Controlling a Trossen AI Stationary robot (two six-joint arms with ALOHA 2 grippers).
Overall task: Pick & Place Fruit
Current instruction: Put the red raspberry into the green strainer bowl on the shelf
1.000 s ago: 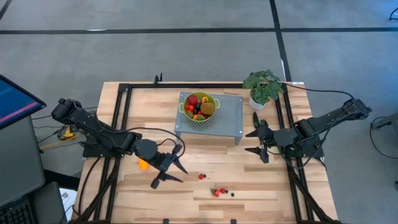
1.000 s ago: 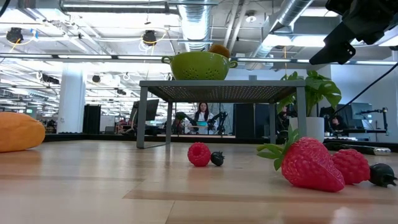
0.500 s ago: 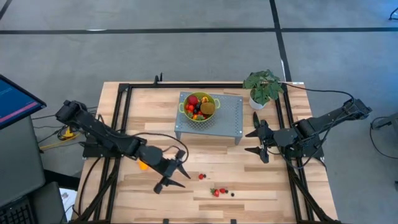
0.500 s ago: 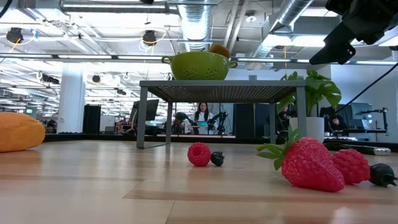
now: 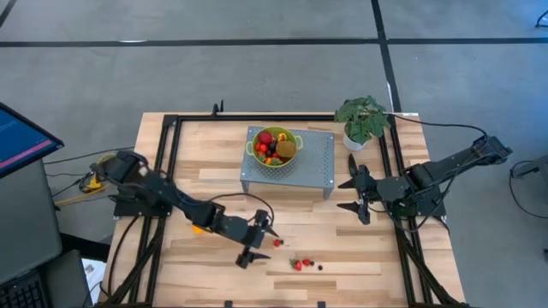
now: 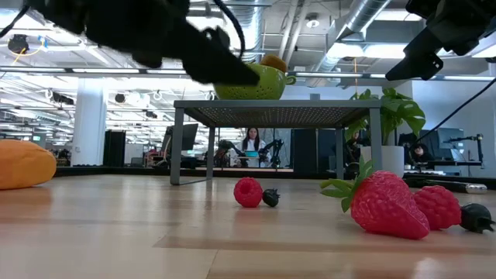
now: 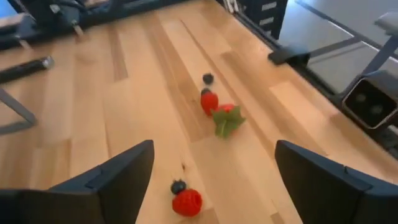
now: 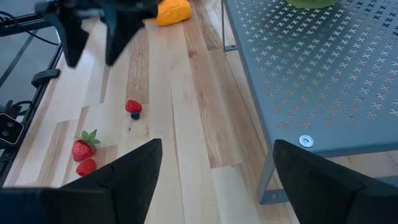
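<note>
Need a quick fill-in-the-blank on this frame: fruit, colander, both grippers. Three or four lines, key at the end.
1. The green colander stands on top of the grey perforated ____.
2. The left gripper, fingers ____, hovers by the lone raspberry.
3. The right gripper waits, open, below the potted ____.
4. The strawberry lies on the wooden ____.

Missing words: stand; open; plant; table
</note>
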